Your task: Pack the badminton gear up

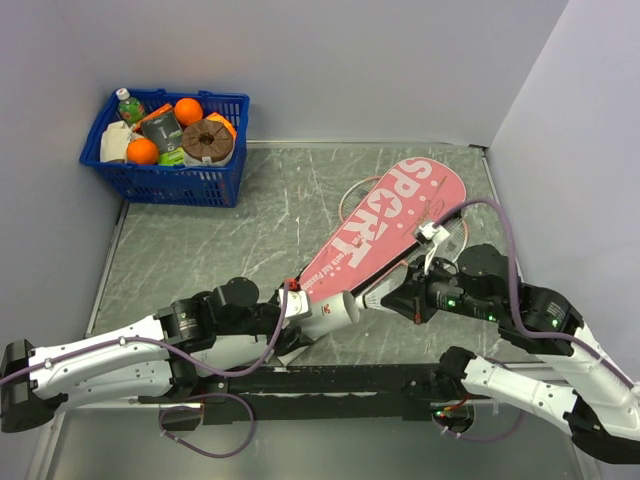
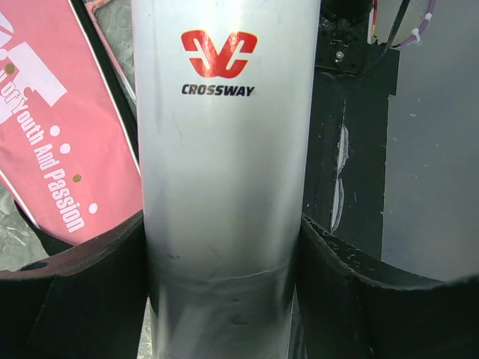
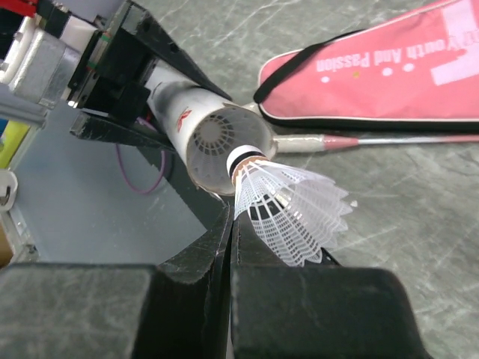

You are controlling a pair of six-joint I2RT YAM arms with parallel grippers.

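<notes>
The white tube (image 2: pixel 223 149), marked CROSSWAY, is held tilted in my left gripper (image 2: pixel 223 224), whose jaws press on both its sides. Seen from above, the tube (image 1: pixel 345 306) points right from that gripper (image 1: pixel 305 310). A white shuttlecock (image 3: pixel 296 213) has its cork at the tube's open mouth (image 3: pixel 217 146), where another shuttlecock sits inside. My right gripper (image 3: pixel 232 213) is shut on the edge of its skirt. The pink racket bag (image 1: pixel 390 230) lies diagonally behind. A racket handle (image 3: pixel 307 142) sticks out beside it, and thin racket hoops (image 1: pixel 347 200) show at its edges.
A blue basket (image 1: pixel 165 175) of groceries stands at the back left corner. Walls close the table at the back and the right. The black base rail (image 1: pixel 330 380) runs along the near edge under both arms.
</notes>
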